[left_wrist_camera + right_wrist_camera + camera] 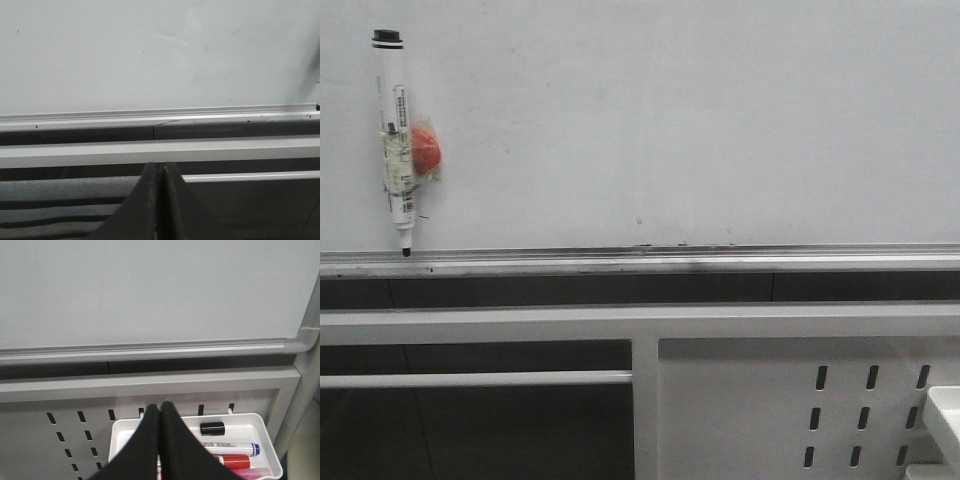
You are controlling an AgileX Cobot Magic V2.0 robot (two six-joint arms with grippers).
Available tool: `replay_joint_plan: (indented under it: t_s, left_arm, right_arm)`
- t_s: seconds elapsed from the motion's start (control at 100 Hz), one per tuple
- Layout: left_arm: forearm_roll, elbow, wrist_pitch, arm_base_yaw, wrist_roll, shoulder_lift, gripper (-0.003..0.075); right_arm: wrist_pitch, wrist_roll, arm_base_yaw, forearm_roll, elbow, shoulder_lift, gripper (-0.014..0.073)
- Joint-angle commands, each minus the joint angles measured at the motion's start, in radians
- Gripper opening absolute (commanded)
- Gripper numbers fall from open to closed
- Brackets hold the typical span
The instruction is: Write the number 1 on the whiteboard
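Observation:
The whiteboard (670,120) fills the upper front view, edged below by a silver tray rail (640,262); it also shows in the left wrist view (150,55) and the right wrist view (150,290). No number 1 stroke shows on it, only tiny specks. A white marker pen (396,140) with a black end on top stands tip-down on the rail at far left, an orange-red magnet (424,150) taped to it. My left gripper (162,167) is shut and empty below the rail. My right gripper (160,407) is shut and empty over a white pen tray (262,427).
The white slotted metal panel (770,400) sits below the board at right, also in the right wrist view (65,435). The pen tray holds a black cap (212,428), a blue-capped marker (232,447) and a red marker (235,461). A grey frame bar (640,320) runs under the rail.

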Motion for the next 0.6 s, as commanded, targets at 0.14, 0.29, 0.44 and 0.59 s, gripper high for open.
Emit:
replay_joint_plan:
  t_s: [0.14, 0.29, 0.44, 0.59]
  left_arm:
    - [-0.168, 0.034, -0.331, 0.002, -0.002, -0.02, -0.002]
    - [-0.168, 0.034, -0.392, 0.002, -0.002, -0.02, -0.002]
    - [-0.168, 0.034, -0.39, 0.002, -0.002, -0.02, -0.002]
    - [-0.168, 0.034, -0.415, 0.002, -0.002, -0.02, -0.002]
  right_arm:
    - [-0.355, -0.003, -0.007, -0.003, 0.012, -0.016, -0.0069]
    - [-0.601, -0.003, -0.007, -0.003, 0.012, -0.016, -0.0069]
    - [-0.696, -0.003, -0.007, -0.003, 0.012, -0.016, -0.0069]
    - [-0.702, -0.003, -0.007, -0.003, 0.012, -0.016, -0.0069]
